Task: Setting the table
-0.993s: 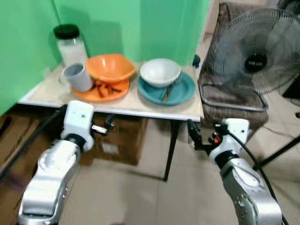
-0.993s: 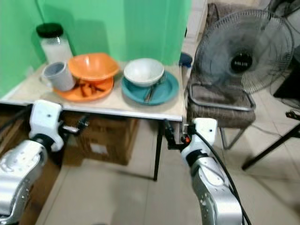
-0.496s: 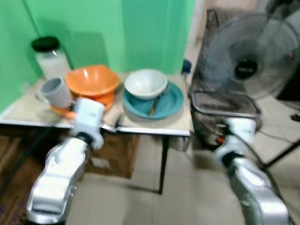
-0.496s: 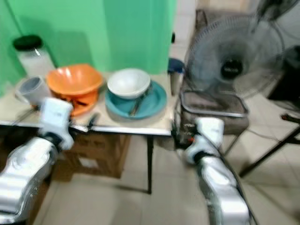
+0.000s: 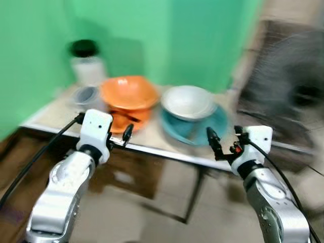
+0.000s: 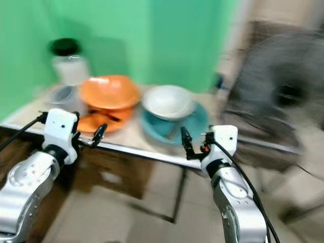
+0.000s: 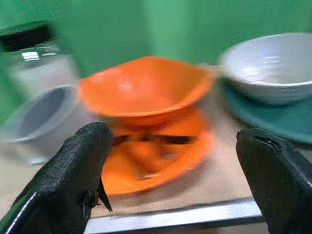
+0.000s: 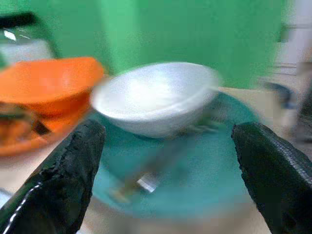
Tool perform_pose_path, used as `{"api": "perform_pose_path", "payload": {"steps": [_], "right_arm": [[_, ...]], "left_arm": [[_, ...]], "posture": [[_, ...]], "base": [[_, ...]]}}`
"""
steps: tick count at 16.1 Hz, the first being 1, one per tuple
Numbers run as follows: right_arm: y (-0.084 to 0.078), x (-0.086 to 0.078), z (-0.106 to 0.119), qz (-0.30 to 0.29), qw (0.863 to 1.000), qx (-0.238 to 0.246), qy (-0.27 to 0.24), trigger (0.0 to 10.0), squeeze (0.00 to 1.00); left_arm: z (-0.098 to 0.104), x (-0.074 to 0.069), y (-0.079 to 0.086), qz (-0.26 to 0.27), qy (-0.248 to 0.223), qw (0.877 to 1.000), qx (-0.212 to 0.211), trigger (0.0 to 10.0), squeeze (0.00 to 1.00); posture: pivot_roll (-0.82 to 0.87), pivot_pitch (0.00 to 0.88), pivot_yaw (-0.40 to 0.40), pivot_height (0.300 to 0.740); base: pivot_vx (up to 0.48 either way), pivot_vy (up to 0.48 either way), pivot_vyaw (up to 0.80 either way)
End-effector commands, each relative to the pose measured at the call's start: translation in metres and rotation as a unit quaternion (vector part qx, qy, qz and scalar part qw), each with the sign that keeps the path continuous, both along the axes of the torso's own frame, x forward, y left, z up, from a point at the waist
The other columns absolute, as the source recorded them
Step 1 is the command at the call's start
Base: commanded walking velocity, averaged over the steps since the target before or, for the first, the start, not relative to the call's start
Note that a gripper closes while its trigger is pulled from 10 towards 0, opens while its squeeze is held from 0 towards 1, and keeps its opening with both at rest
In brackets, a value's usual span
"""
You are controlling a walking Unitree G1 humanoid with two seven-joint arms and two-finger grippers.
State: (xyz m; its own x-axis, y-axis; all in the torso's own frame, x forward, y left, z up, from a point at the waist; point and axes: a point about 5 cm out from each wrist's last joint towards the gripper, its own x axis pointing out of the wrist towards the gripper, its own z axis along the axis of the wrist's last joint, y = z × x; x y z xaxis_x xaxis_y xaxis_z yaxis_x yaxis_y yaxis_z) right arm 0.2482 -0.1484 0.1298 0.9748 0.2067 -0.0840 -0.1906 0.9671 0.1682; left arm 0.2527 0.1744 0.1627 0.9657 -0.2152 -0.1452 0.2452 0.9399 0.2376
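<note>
While both grippers gape, they hover at the table edge.

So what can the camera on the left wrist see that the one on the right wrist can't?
The left wrist view takes in the grey cup and looks straight at the orange plate between its open fingers. The right wrist view shows the cutlery lying on the teal plate, under the white bowl. Both catch the orange bowl, the white bowl, the teal plate and the black-lidded jar.
</note>
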Motion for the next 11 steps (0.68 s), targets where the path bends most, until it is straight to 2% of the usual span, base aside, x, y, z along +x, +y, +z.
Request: {"api": "perform_pose_path", "payload": {"steps": [1,4,6,7,9,10,11], "right_arm": [[0.0,0.001,0.003,0.0,1.0,0.017,-0.006,10.0,0.0],[-0.003,0.009,0.014,-0.003,1.0,0.008,-0.022,10.0,0.0],[-0.012,0.015,0.023,-0.024,0.999,-0.009,-0.039,10.0,0.0],[-0.018,0.019,0.028,-0.039,0.998,-0.027,-0.049,10.0,0.0],[-0.024,0.023,0.034,-0.026,0.998,0.0,-0.055,10.0,0.0],[-0.033,0.031,0.036,-0.04,0.998,0.037,-0.039,10.0,0.0],[-0.035,0.033,0.038,-0.042,0.996,0.066,-0.041,10.0,0.0]], "left_arm": [[0.001,0.001,-0.003,-0.006,-0.001,1.0,0.001,10.0,0.28],[0.0,0.001,-0.006,-0.015,-0.002,1.0,0.003,10.0,0.28],[0.001,0.001,-0.011,-0.031,-0.008,0.999,0.005,10.0,0.27],[0.002,0.001,-0.014,-0.041,-0.015,0.999,0.003,10.0,0.24],[0.004,0.001,-0.018,-0.054,-0.021,0.998,0.0,10.0,0.22],[0.005,0.002,-0.024,-0.072,-0.027,0.997,0.003,10.0,0.22],[0.005,0.002,-0.025,-0.08,-0.028,0.996,0.003,10.0,0.22]], "posture": [[0.15,0.0,-0.027,0.74],[0.14,0.0,-0.031,0.74],[0.13,0.0,-0.037,0.74],[0.13,0.0,-0.045,0.74],[0.13,0.0,-0.048,0.74],[0.12,0.0,-0.055,0.74],[0.12,0.0,-0.055,0.74]], "base": [[0.307,0.0,0.0],[0.3,0.0,0.0],[0.262,0.0,0.0],[0.0,0.0,0.0],[0.0,0.0,0.0],[0.0,0.0,0.0],[0.0,0.0,0.0]]}}
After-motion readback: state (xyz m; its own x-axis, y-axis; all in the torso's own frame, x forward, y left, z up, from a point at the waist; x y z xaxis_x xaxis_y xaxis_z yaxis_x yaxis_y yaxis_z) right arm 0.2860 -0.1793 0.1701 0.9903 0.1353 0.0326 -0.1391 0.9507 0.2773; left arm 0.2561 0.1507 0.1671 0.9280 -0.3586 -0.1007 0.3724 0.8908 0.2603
